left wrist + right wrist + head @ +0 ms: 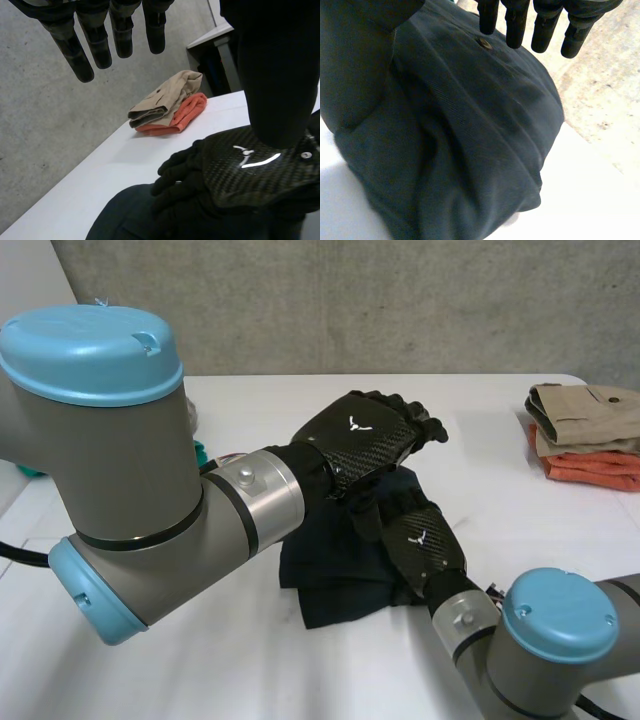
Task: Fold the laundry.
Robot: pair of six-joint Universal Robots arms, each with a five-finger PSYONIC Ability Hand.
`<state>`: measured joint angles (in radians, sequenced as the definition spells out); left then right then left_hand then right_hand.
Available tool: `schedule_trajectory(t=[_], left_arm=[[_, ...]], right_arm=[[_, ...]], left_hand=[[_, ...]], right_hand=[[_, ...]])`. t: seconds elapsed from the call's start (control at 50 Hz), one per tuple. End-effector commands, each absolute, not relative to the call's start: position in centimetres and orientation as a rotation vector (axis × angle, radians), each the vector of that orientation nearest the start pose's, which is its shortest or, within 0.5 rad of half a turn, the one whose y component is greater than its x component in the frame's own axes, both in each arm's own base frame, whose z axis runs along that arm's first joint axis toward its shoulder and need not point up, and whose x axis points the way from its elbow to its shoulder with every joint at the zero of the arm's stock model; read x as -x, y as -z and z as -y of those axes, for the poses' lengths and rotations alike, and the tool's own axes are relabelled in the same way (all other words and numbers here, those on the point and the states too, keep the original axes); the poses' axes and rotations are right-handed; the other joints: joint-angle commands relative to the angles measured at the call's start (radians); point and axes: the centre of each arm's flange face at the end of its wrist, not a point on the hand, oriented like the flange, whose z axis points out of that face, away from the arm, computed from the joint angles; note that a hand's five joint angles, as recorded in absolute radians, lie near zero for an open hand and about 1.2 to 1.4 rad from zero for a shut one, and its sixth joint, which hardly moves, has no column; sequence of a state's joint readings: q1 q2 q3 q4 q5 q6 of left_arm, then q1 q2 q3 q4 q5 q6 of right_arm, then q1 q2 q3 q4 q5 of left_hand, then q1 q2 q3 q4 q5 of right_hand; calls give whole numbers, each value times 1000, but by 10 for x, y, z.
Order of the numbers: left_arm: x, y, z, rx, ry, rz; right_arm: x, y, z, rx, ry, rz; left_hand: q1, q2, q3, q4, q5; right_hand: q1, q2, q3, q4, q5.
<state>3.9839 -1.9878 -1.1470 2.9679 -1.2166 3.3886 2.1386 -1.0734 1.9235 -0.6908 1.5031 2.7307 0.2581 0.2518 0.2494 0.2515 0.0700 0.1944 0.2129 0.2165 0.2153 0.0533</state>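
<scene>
Two spread hands, left hand (365, 435) above and right hand (425, 540) resting on the half-folded dark cloth (330, 575); next, I think, grab an edge.

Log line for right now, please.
left hand: open, above dark garment | right hand: open, on it | folded stack: far right on table
</scene>
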Motion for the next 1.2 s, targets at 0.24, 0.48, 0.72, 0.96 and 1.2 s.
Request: schedule_trajectory(t=[0.24, 0.48, 0.72, 0.96, 1.2], left_arm=[[375, -281, 179, 1202, -1589, 1638], [367, -313, 185, 1139, -1724, 1597], [368, -321, 183, 1124, -1768, 1549], [369, -310, 181, 1138, -1730, 1572], [370, -307, 179, 1144, -1720, 1573]], right_arm=[[-324, -129, 261, 1039, 2108, -1843], [-277, -260, 377, 673, 2630, -1576], [-123, -288, 494, 472, 2841, -1549], [-37, -147, 543, 584, 2459, -1771], [-7, -139, 536, 651, 2384, -1766]], left_hand=[[-3, 3, 5, 3, 10], [-9, -3, -1, -3, 4], [-9, -3, -1, -3, 4], [-9, -3, -1, -3, 4], [-9, -3, -1, -3, 4]], right_hand=[[1202, 1183, 1180, 1181, 1168], [1202, 1183, 1180, 1181, 1168], [1202, 1183, 1180, 1181, 1168], [1202, 1183, 1180, 1181, 1168], [1029, 1010, 1006, 1008, 995]])
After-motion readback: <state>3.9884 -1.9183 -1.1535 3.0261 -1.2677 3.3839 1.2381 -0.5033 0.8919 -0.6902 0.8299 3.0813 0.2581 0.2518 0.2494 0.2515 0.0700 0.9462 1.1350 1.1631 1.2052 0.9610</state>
